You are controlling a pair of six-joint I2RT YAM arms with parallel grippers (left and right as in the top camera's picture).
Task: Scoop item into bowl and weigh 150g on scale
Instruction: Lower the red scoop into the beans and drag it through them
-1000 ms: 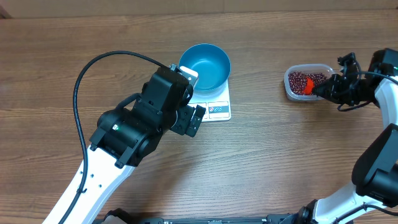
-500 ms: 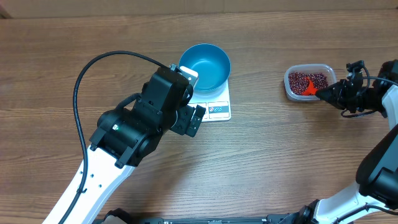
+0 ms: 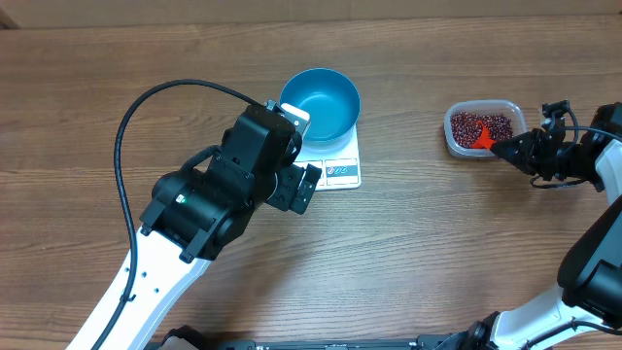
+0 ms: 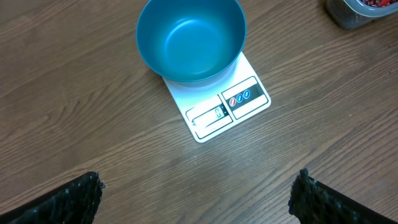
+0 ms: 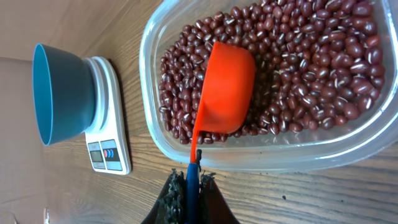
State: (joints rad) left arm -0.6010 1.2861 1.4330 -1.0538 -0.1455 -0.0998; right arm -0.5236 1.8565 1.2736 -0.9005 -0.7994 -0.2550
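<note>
The blue bowl (image 3: 320, 102) stands empty on the white scale (image 3: 340, 173) at mid-table; the left wrist view shows the bowl (image 4: 189, 40) and the scale (image 4: 230, 106) from the front. My left gripper (image 3: 303, 151) hovers just left of the scale, open, its fingertips (image 4: 74, 199) holding nothing. The red-brown beans (image 5: 311, 62) fill a clear tub (image 5: 249, 155) at the right. My right gripper (image 5: 191, 186) is shut on the blue handle of a red scoop (image 5: 227, 87), whose cup rests on the beans (image 3: 486, 123) at the tub's near-right side.
The left arm and its black cable (image 3: 121, 146) span the table's left half. The clear tub (image 3: 452, 141) lies about two hands' widths right of the scale. Bare wooden tabletop (image 3: 418, 243) lies in front of both.
My right arm has drawn back to the right and a little toward the front, with the scoop's cup staying at the tub's corner. The left arm, bowl and scale have not moved.
</note>
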